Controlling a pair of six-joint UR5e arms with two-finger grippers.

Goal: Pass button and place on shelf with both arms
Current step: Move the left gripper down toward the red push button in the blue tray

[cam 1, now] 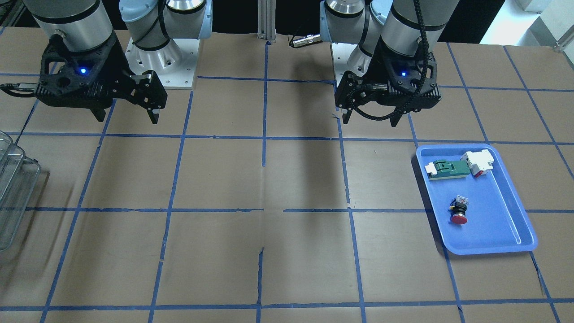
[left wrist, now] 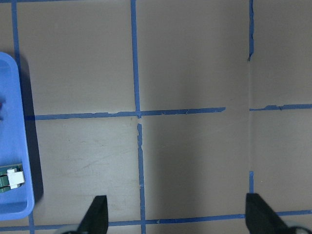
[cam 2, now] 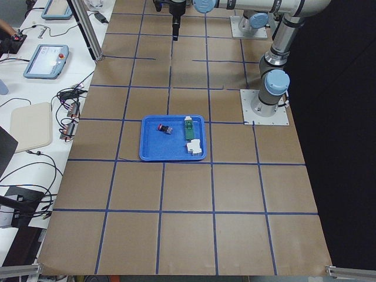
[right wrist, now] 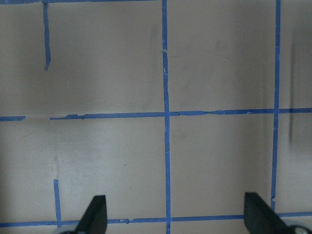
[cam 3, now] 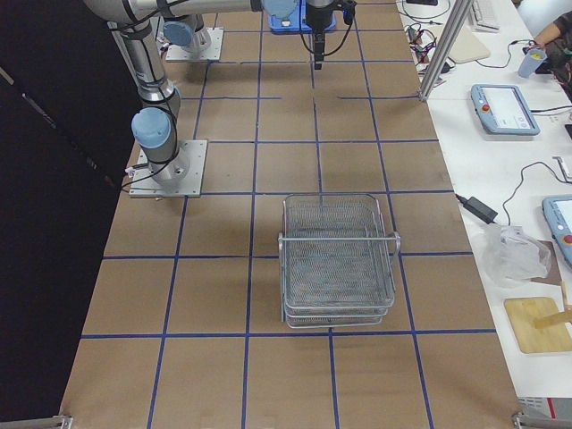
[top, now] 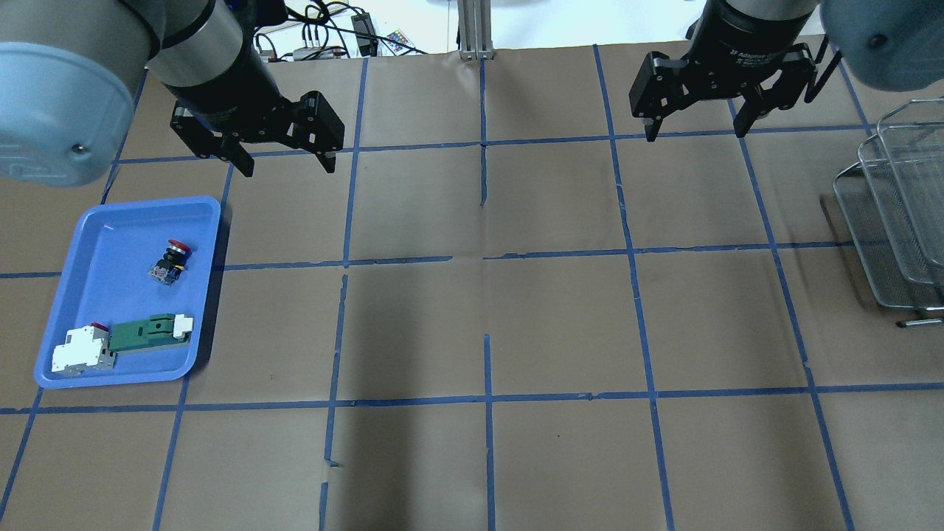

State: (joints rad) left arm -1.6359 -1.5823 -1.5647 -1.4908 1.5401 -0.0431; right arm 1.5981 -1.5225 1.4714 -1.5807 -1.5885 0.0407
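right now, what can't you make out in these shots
- shelf: cut by the front view's left edge and the overhead view's right edge.
- tray: mostly cut by the left wrist view's edge, so the button barely shows there, if at all.
- button's base end: too small in every view to read.

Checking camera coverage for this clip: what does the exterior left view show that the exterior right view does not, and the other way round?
Only exterior left: the button, a green-and-white part and a white block. Only exterior right: the shelf. Both: the blue tray, the tape-gridded table, the left arm and the right arm.
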